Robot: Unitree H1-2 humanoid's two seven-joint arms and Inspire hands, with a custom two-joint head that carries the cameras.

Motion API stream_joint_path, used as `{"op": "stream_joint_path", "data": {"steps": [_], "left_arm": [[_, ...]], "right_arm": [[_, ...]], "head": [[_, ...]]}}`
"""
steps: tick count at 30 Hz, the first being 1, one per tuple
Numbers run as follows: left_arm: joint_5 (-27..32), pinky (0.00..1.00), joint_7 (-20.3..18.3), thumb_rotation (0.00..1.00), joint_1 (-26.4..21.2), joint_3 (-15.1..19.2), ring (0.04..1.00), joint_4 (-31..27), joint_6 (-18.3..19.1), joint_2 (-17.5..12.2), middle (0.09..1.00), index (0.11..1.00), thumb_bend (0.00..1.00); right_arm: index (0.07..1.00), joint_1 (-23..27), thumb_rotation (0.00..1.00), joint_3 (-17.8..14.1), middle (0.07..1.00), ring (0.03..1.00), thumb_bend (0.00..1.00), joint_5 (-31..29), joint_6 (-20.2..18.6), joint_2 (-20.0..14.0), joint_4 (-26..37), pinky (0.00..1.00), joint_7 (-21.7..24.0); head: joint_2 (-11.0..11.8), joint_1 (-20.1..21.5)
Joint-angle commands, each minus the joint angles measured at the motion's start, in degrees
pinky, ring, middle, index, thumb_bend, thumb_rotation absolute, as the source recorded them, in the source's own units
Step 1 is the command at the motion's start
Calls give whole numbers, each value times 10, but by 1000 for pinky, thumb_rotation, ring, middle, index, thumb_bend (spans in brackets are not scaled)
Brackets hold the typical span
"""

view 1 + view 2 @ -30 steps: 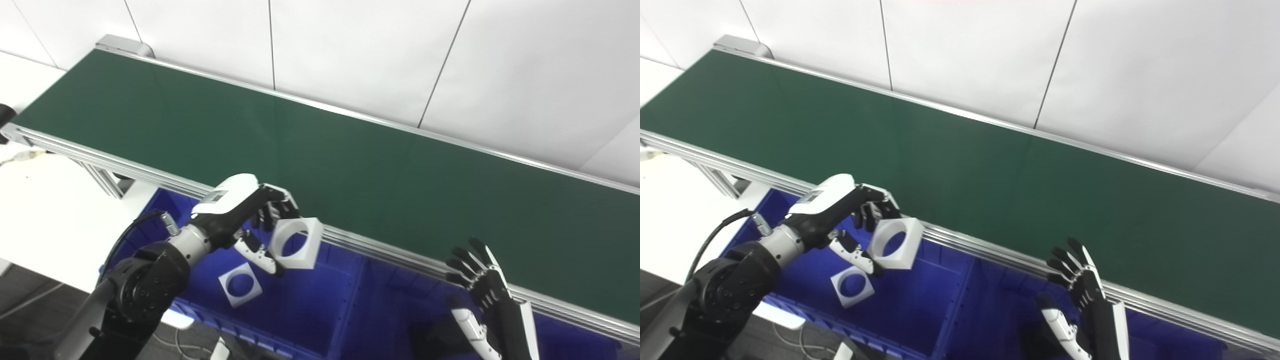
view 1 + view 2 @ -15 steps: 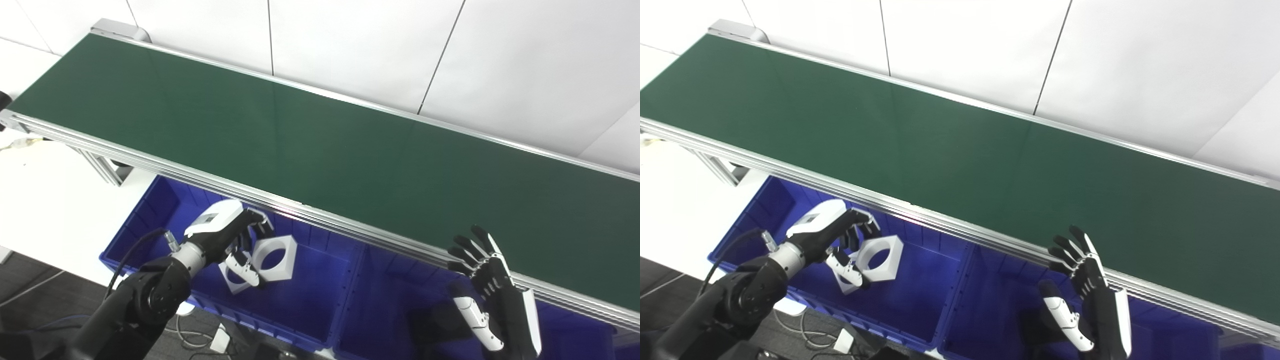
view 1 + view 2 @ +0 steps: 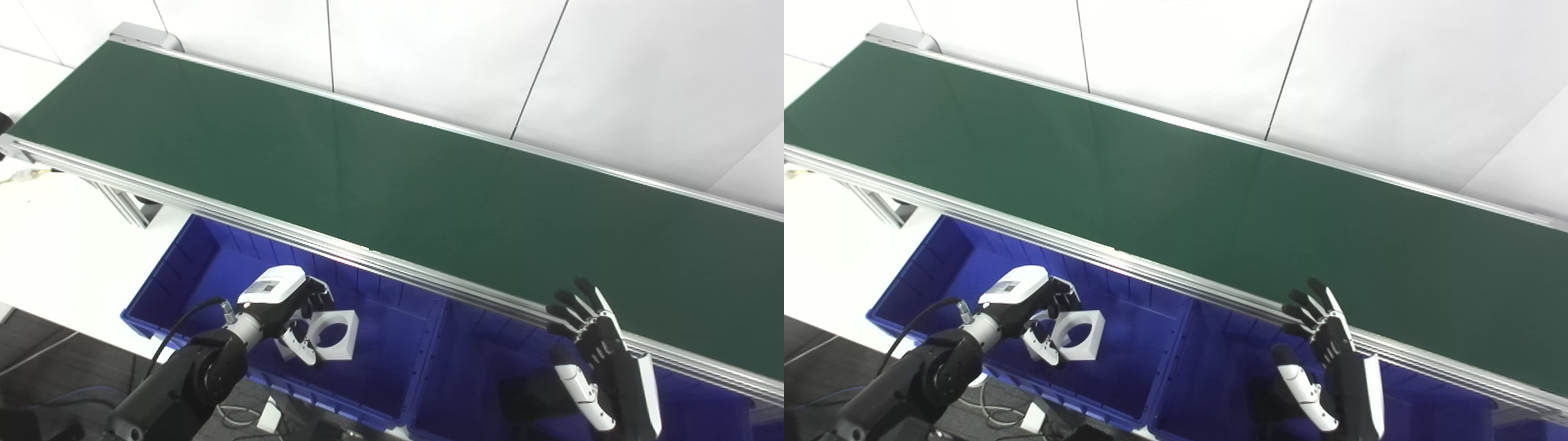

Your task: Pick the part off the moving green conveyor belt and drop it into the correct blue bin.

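Since 1 s ago the left robot hand (image 3: 288, 309) dropped from belt edge into the bin (image 3: 392, 355), part (image 3: 334, 334) w/ it. Belt (image 3: 380, 184) bare. Part at 7 o'clock, fingers still closed on it, above a second part (image 3: 283, 350). Right robot hand (image 3: 591, 343) spread, empty. Risk: release snags thumb, part tips.

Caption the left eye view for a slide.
Left hand lowers a white square part into the left blue bin; conveyor belt bare.
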State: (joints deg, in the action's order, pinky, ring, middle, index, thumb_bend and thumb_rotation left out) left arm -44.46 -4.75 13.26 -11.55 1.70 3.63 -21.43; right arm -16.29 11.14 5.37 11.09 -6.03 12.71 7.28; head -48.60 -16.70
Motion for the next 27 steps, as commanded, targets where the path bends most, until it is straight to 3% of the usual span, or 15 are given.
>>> {"op": "stream_joint_path", "data": {"steps": [1, 5, 6, 7, 9, 11, 13, 18, 23, 27], "left_arm": [[-13, 569, 20, 0, -11, -3, 520, -3, -1, -11, 483, 499, 518], [-20, 615, 22, 0, -12, -3, 615, -4, 7, -7, 497, 497, 519], [-27, 641, 23, 27, -12, -4, 677, -9, 10, -7, 627, 498, 518], [-35, 660, 22, 13, -10, -5, 723, -18, 18, -6, 708, 628, 641], [-54, 693, 14, 2, -7, -7, 801, -37, 37, -3, 838, 816, 787], [-70, 740, 6, 0, -4, -10, 897, -54, 55, -3, 952, 936, 864], [-85, 800, 5, 0, -3, -14, 979, -66, 63, -6, 993, 989, 911], [-106, 836, -8, 0, 4, -15, 1000, -102, 77, -15, 1000, 1000, 949], [-122, 806, -30, 0, 12, -9, 995, -145, 90, -17, 1000, 1000, 968], [-86, 760, -75, 0, 25, 11, 925, -230, 106, -12, 973, 977, 919]], "right_arm": [[914, 3, 613, 1, 826, 775, 630, -3, 4, 4, 22, 675, 1], [913, 3, 606, 1, 826, 775, 631, -6, 6, 6, 20, 675, 1], [914, 2, 604, 1, 827, 776, 631, -6, 5, 6, 20, 676, 1], [915, 2, 605, 1, 827, 776, 633, -6, 3, 7, 21, 677, 1], [915, 2, 605, 2, 827, 776, 637, -5, 2, 8, 22, 677, 0], [915, 2, 607, 2, 827, 775, 639, -4, 3, 8, 21, 679, 0], [914, 2, 607, 2, 826, 774, 637, -2, 5, 9, 20, 677, -1], [913, 2, 605, 2, 825, 775, 638, -5, 5, 10, 18, 678, 0], [913, 2, 608, 2, 826, 777, 645, -5, 4, 11, 18, 679, 0], [909, 0, 599, 2, 824, 777, 636, -3, 5, 12, 19, 681, -1]], "head": [[1, 2], [1, 3], [1, 4], [1, 4], [2, 4], [2, 5], [3, 6], [5, 8], [7, 15], [7, 26]]}}
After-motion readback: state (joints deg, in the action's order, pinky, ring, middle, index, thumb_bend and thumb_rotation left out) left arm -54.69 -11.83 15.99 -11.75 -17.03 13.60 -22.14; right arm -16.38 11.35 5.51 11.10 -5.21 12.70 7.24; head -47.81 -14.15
